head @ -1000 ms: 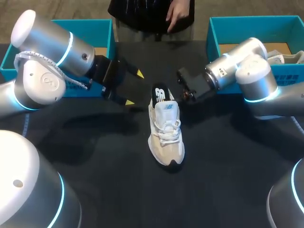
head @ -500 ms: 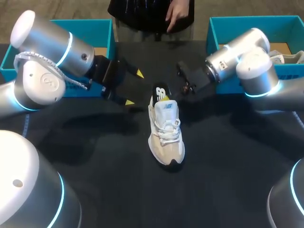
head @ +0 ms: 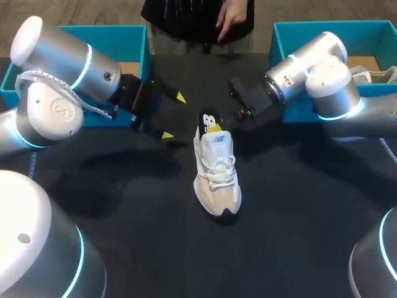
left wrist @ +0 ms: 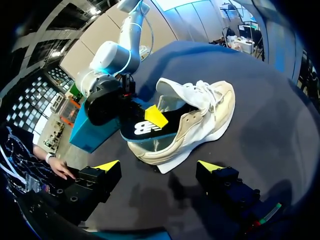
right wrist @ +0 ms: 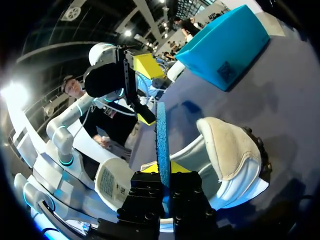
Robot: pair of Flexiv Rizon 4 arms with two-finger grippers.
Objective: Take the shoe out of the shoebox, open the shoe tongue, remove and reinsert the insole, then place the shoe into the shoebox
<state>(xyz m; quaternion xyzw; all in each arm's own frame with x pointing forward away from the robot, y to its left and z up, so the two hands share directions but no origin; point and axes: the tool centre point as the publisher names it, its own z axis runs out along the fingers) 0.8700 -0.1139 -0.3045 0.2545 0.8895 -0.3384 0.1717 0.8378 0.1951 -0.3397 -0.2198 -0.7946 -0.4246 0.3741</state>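
Two shoes [head: 216,171] [head: 378,76], one insole [head: 209,121], two teal shoeboxes [head: 124,40] [head: 372,38].

Dark matte bench [head: 155,239] under everything, and a second pale shoe [head: 379,74] lying inside the teal box [head: 372,30] at the bench's far right corner.

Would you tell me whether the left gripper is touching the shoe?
Apart. The head view shows bare table between the yellow tips of the left gripper and the shoe.
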